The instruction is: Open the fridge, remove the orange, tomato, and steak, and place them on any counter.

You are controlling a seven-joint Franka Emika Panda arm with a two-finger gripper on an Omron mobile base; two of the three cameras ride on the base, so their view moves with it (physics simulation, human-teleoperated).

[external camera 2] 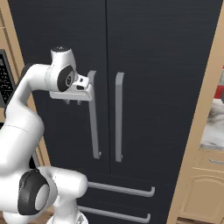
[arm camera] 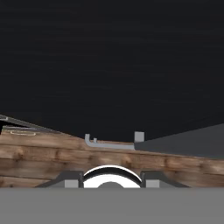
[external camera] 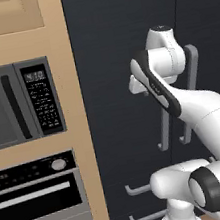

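Fridge shut; gripper at the left door's handle, nothing removed.

The fridge point(external camera 2: 144, 65) stands closed, both dark doors flush, the two drawers below also shut. The gripper point(external camera 2: 72, 102) hangs at the upper end of the left door handle point(external camera 2: 92, 118), its small fingers pointing downward just beside the bar; whether they touch it cannot be told. The right door handle point(external camera 2: 118, 116) stands apart from it, untouched. The fingers are spread, not pressed together. To the fridge's left a microwave point(external camera: 17, 104) sits above a wall oven point(external camera: 37, 195) in beige cabinetry. A strip of marbled counter point(external camera 2: 214, 124) shows at far right.
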